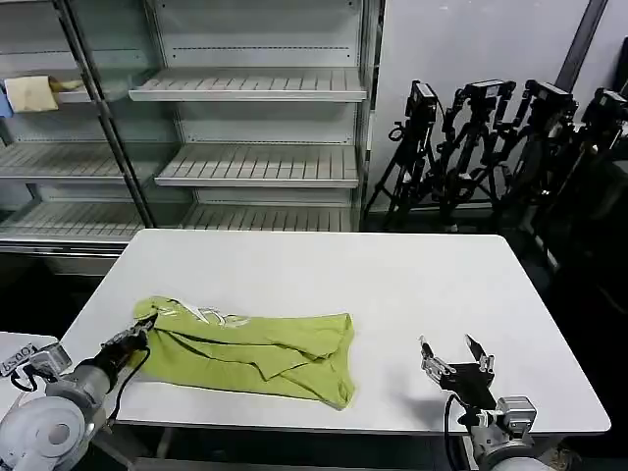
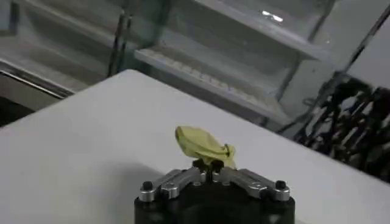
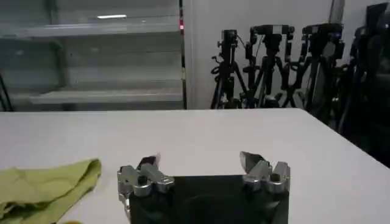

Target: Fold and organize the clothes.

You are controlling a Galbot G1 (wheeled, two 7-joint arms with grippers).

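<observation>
- T-shirt (image 1: 257, 351): lime yellow-green, lies crumpled and partly folded over itself on the white table (image 1: 324, 285), on the table's left-front part as seen from the head camera.
- White printed graphic shows along the shirt's far edge near its left end; the rest visible is plain green with creases and overlapping layers.
- Shirt's right end reaches roughly the table's middle; a corner droops toward the front edge there.
- Left gripper (image 1: 144, 326): at the shirt's left end, low over the table, fingers pressed together on a bunch of the fabric.
- Left wrist view confirms it: a small wad of green cloth (image 2: 203, 146) sticks out from between the closed fingertips, lifted a bit off the tabletop.
- Right gripper (image 1: 456, 355): over the table's right-front area, well apart from the shirt, fingers spread, holding nothing.
- Right wrist view: both fingers (image 3: 144, 176) wide apart above bare tabletop; the shirt's edge (image 3: 46, 185) is visible off to one side, not touching the gripper.
- Behind the table: grey metal shelves (image 1: 257, 98) with a small pale yellow cloth (image 1: 31, 93) on one upper shelf at far left.
- Black tripods (image 1: 491, 147) stand bunched against the wall at the right rear.
</observation>
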